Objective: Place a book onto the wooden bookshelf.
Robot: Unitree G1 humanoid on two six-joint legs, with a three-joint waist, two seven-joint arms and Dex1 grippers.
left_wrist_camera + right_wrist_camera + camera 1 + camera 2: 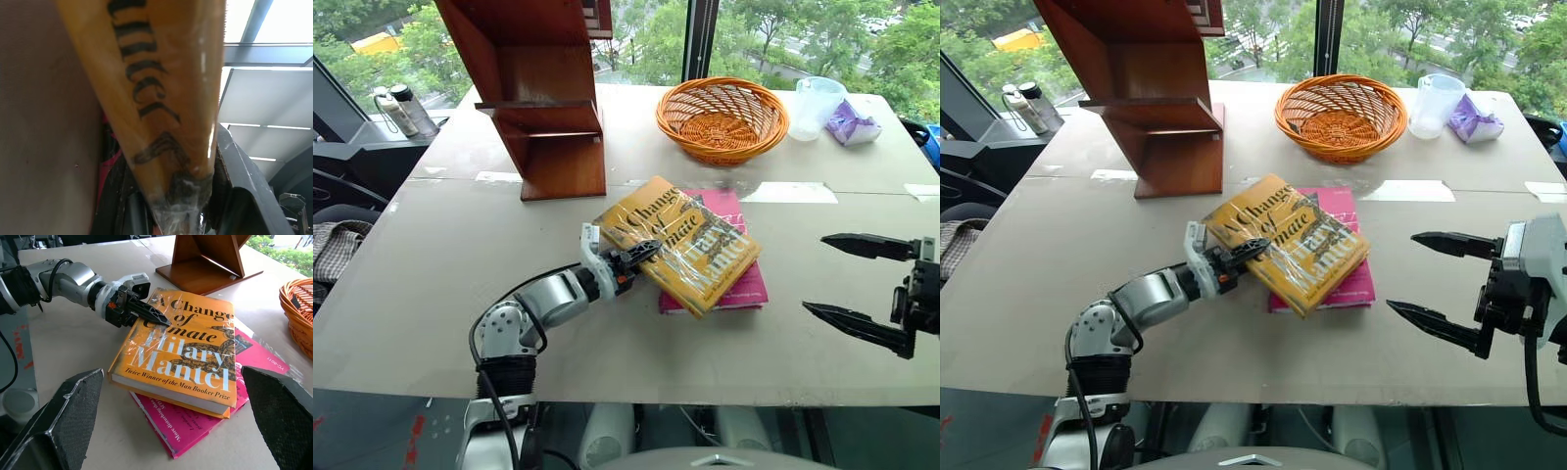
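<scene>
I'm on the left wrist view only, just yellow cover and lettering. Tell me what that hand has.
Observer: The left hand is shut on the yellow book's corner.
Operator: Say what's under the book.
Observer: A magenta-pink book, lying flat on the table.
Operator: Give me the right hand.
Observer: The right hand is open, hovering apart from both books.
Operator: Locate the shelf.
Observer: The wooden bookshelf stands beyond the books, beside a wicker basket.
</scene>
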